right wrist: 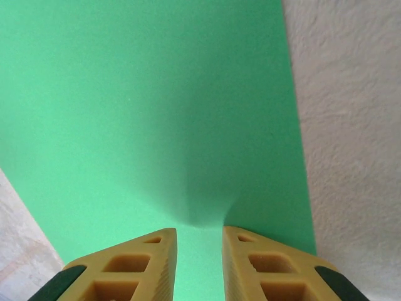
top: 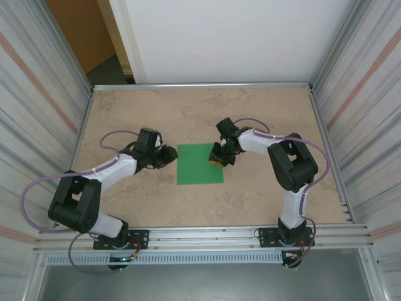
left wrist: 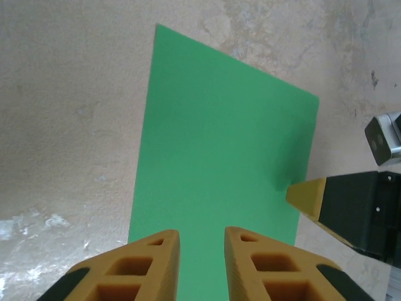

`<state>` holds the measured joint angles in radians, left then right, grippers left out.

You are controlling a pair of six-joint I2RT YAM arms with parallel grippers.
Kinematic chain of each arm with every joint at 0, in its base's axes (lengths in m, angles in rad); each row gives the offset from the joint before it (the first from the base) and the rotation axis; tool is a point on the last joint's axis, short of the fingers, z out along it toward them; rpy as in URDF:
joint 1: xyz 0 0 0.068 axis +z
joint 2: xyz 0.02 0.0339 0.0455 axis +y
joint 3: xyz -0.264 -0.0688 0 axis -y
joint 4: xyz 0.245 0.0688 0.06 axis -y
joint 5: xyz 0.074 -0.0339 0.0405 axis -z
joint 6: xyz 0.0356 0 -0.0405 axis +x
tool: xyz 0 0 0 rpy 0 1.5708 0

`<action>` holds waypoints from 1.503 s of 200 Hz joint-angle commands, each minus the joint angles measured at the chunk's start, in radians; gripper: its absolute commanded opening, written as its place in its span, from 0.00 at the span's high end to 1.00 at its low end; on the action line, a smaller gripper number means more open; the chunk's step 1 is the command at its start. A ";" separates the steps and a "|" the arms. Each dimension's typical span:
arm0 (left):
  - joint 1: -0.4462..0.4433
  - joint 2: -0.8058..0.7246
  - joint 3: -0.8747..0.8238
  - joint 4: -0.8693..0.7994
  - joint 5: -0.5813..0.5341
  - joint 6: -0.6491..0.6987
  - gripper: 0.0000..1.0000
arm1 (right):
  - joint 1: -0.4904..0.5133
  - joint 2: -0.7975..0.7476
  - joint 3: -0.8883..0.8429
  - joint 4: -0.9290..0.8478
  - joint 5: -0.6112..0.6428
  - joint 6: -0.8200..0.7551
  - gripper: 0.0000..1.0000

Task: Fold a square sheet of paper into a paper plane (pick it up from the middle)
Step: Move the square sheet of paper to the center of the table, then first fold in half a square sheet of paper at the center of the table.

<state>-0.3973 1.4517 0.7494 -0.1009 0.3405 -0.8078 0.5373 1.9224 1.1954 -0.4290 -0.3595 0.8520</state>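
**Item:** square sheet of paper (top: 200, 164), bright green, plain, lying on the bench (top: 250, 194) between the two pincers.

**Left pincer** (left wrist: 202, 241): jaws narrowly parted above the sheet's nearest edge. Flat green shows through the gap, nothing is gripped, and the finger roots are cut off by the frame.

**Right pincer** (right wrist: 199, 238): narrow gap at the opposite edge. It is not nipping the paper. A dark patch sits just ahead of its tips, either shadow or bulge.
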 commanded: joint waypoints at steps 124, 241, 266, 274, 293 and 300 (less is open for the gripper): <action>-0.038 0.294 0.224 -0.104 0.067 0.061 0.84 | -0.102 -0.010 -0.013 0.022 -0.106 -0.177 0.78; -0.046 0.365 0.184 -0.059 0.063 0.038 0.85 | -0.081 0.063 -0.006 0.025 -0.098 -0.177 0.79; -0.049 0.375 0.173 -0.046 0.068 0.033 0.85 | -0.074 0.073 -0.001 0.028 -0.098 -0.172 0.79; -0.050 0.378 0.169 -0.042 0.070 0.032 0.86 | -0.070 0.076 0.003 0.029 -0.100 -0.170 0.79; -0.054 0.380 0.167 -0.030 0.075 0.026 0.87 | -0.057 0.084 0.010 0.033 -0.105 -0.160 0.79; -0.055 0.379 0.164 -0.024 0.077 0.022 0.87 | -0.051 0.088 0.014 0.036 -0.106 -0.156 0.79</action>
<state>-0.4389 1.8034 0.9394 -0.1261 0.4229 -0.7681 0.4583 1.9621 1.1999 -0.3714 -0.4721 0.6949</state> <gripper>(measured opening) 0.138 0.208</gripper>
